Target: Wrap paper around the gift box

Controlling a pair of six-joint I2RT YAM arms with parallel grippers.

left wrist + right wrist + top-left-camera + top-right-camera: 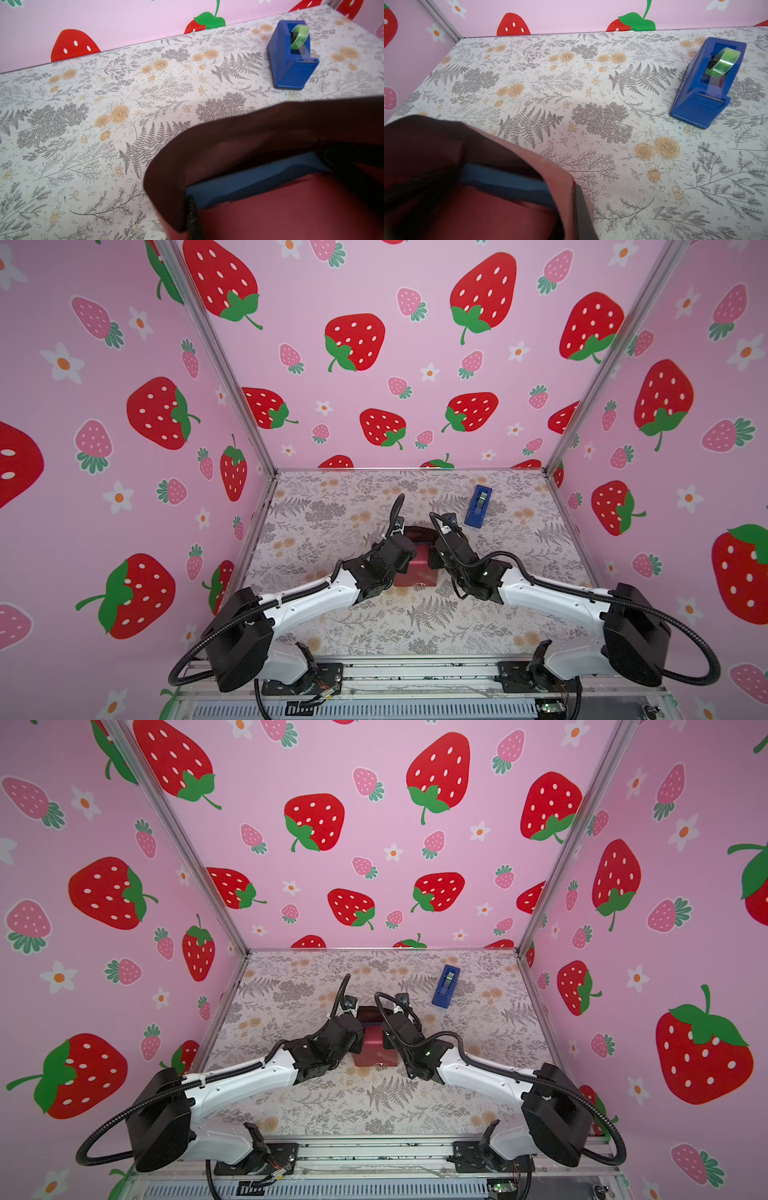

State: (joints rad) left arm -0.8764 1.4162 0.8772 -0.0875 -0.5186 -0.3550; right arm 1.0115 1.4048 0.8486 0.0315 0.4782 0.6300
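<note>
The dark red paper [415, 577] [374, 1052] is folded up around the gift box at the middle of the table. Its far flap arches up and over the top. Only a slate-blue strip of the gift box [249, 182] [504, 182] shows between the paper layers in the wrist views. My left gripper [187, 209] is shut on the paper's [291, 212] left edge. My right gripper [575, 200] is shut on the right edge of the paper [477, 218]. In both top views the two wrists flank the parcel and hide the fingers.
A bright-blue tape dispenser [478, 506] [446, 986] [291, 56] [708, 83] with a green tape roll stands behind and to the right of the parcel. Pink strawberry walls enclose the floral table [332, 510] on three sides.
</note>
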